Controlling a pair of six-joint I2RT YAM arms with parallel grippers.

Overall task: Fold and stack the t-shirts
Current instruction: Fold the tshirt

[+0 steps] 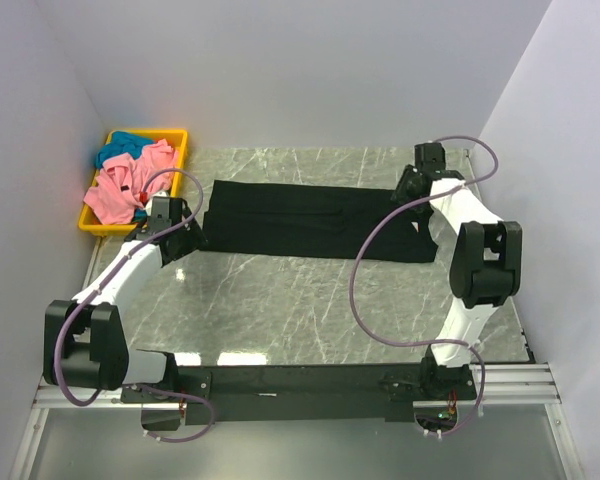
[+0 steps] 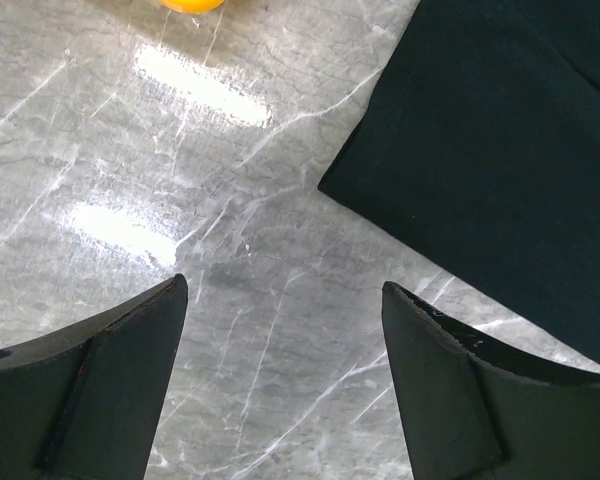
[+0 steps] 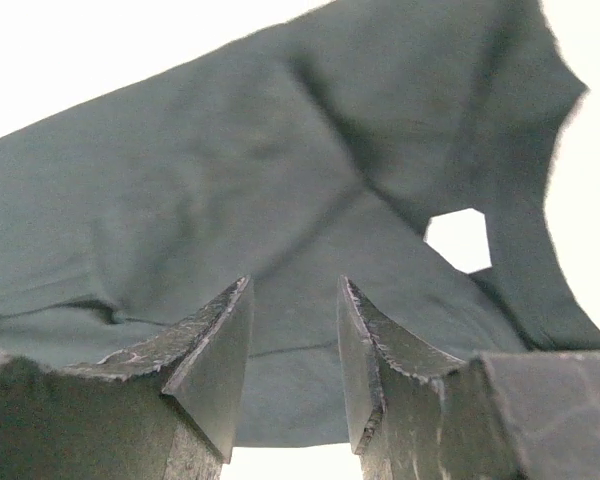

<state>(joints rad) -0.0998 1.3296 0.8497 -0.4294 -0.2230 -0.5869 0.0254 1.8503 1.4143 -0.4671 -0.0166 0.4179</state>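
The black t-shirt (image 1: 310, 220) lies flat on the marble table as a long strip, folded lengthwise. My left gripper (image 1: 193, 238) is open and empty just off the strip's left end. In the left wrist view, that gripper (image 2: 285, 288) hangs over bare marble, with a corner of the black shirt (image 2: 500, 150) at the upper right. My right gripper (image 1: 408, 192) is at the strip's right end. In the right wrist view, it (image 3: 295, 285) is open with black fabric (image 3: 280, 180) spread below and between its fingers. The pink t-shirt (image 1: 125, 185) and teal t-shirt (image 1: 120, 148) lie crumpled in the bin.
A yellow bin (image 1: 175, 135) stands at the table's back left corner, close to my left arm. White walls enclose the table on the left, back and right. Purple cables loop from both arms over the table.
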